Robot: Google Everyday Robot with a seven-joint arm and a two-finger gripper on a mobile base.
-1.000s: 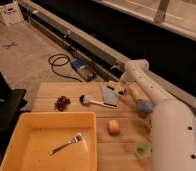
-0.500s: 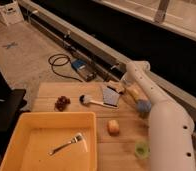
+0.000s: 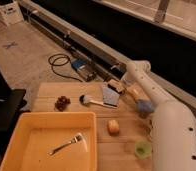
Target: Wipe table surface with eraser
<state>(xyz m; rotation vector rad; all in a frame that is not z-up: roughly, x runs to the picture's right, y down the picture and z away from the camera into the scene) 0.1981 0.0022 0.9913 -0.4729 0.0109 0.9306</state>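
One view only, the camera view.

- Table surface [image 3: 125, 140]: light wooden planks.
- Eraser [image 3: 115, 87]: at the table's far edge, touching or just beyond the blue-grey sheet [image 3: 110, 96]. Its long axis seems to run roughly along that edge, though I cannot be sure.
- Gripper [image 3: 119, 83]: on the only arm, reaching down from the bent elbow to just beside the eraser.
- Jaws: drawn together.
- Judgement: a wipe comes once the eraser is gripped, and the sheet and the brush [image 3: 91, 101] lie close on the near side.
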